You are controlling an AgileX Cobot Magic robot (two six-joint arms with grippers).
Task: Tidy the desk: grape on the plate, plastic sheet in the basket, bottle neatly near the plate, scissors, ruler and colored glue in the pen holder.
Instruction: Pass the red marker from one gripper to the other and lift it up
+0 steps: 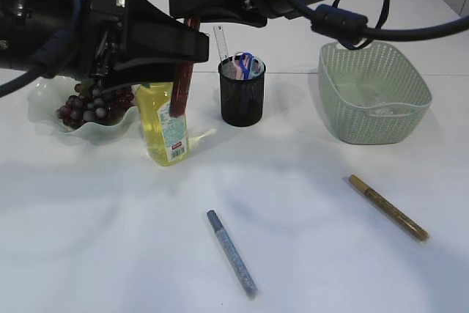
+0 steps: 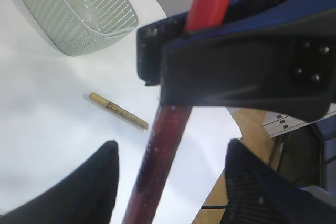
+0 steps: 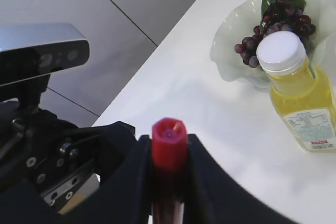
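Right wrist view: red glue stick (image 3: 169,145) clamped in right gripper (image 3: 169,153), left gripper (image 2: 170,182) spread apart beside it, probably needed carrying over to pen holder (image 1: 242,91) next.

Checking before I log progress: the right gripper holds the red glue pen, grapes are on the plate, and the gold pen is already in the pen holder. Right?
Not quite. The gold pen still lies on the table, in front of the basket, as the exterior view shows. The right gripper does hold the red glue pen, and the grapes are on the plate.
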